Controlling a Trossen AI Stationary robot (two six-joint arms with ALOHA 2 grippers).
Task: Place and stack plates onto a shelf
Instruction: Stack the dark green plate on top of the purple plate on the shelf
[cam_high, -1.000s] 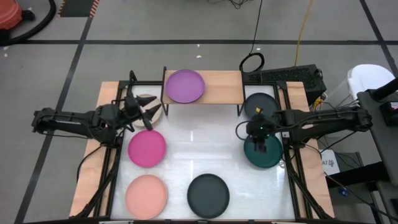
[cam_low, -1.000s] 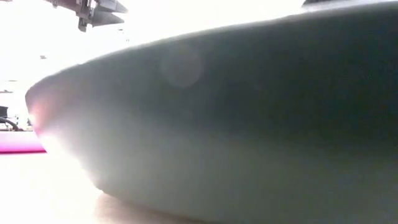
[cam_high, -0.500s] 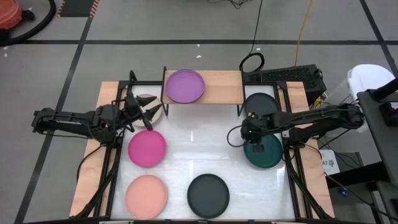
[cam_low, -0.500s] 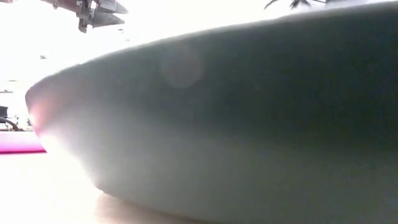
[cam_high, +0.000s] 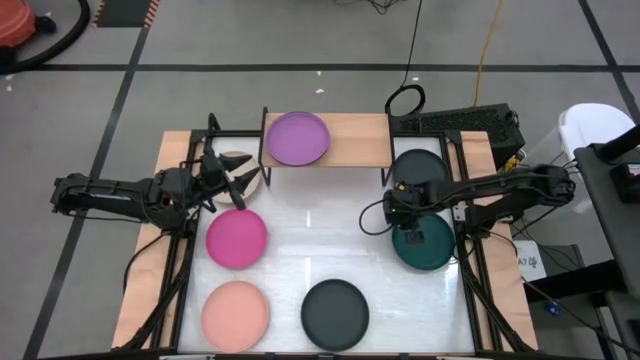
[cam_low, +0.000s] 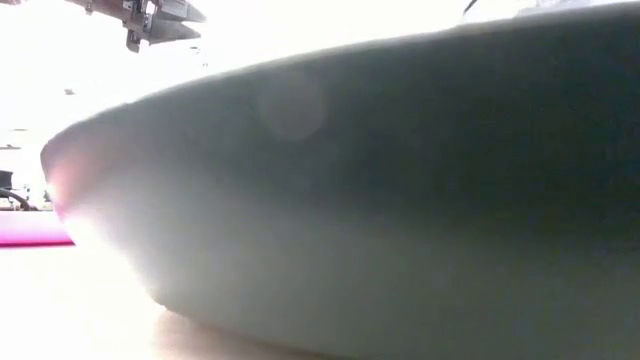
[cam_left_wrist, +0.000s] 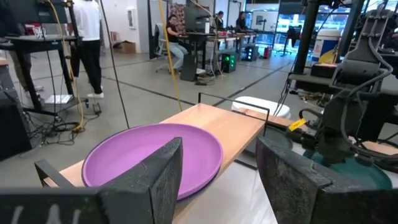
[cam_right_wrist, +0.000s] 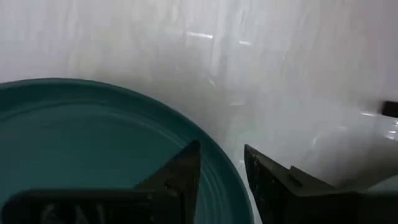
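The right tool (cam_high: 397, 213) hangs over the left rim of the teal plate (cam_high: 424, 243), which lies on the white table (cam_high: 320, 245) at the right; its fingers (cam_right_wrist: 180, 171) stand a little apart, one over the plate's edge and the other over bare table, and nothing shows pinched between them; the left tool (cam_high: 240, 178) waits at the far left of the table, its fingers (cam_left_wrist: 155, 174) spread and holding nothing, above a beige plate (cam_high: 238, 165) that lies just left of the shelf (cam_high: 360, 140); the shelf stands at the far middle of the table; a purple plate (cam_high: 297, 138) rests on its left half and the right half of the board is bare; a black plate (cam_high: 420, 168) lies just right of the shelf, far of the teal one; a magenta plate (cam_high: 237, 238) lies left of centre, near of the left tool; a salmon plate (cam_high: 236, 312) sits at the near left; a second black plate (cam_high: 335, 313) sits at the near middle and fills the low view; people show in the room beyond, in the left wrist view.
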